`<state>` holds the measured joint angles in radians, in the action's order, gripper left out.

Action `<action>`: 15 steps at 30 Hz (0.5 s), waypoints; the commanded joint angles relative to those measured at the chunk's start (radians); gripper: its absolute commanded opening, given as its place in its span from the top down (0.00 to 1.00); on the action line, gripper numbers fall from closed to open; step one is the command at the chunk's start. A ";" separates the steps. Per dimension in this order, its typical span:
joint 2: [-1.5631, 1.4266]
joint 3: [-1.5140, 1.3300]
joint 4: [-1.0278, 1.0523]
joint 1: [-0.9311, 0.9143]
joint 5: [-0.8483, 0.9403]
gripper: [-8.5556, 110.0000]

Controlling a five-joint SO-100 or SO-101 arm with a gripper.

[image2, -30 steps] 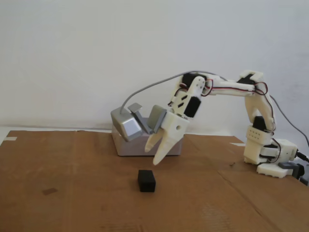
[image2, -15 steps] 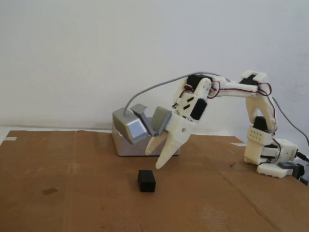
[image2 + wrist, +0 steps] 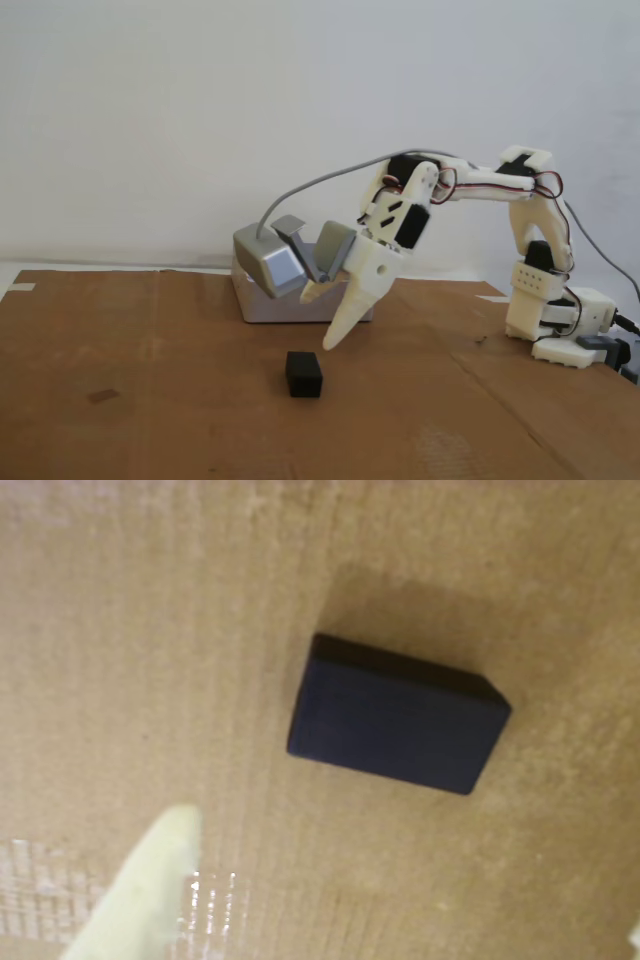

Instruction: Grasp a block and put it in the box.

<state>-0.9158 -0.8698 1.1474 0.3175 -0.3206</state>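
Observation:
A black block [image 3: 304,373] lies on the brown cardboard sheet [image 3: 150,400]. In the wrist view the block [image 3: 398,715] sits right of centre, apart from the pale fingertip [image 3: 150,900] at the lower left. In the fixed view my gripper [image 3: 321,317] hangs just above and slightly right of the block, open and empty, with its long finger pointing down. The white box [image 3: 262,305] stands behind the gripper, partly hidden by it.
A grey camera housing [image 3: 268,262] rides on the wrist. The arm's base [image 3: 560,325] stands at the right on the cardboard. Clear tape [image 3: 40,900] crosses the cardboard at the lower left of the wrist view.

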 commanded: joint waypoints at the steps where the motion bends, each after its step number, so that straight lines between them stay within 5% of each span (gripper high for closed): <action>1: -0.023 0.127 -0.037 -0.003 -0.005 0.47; 15: 0.054 0.135 -0.094 0.009 -0.028 0.48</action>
<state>-0.8222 -0.8560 1.0922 0.3175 -0.3375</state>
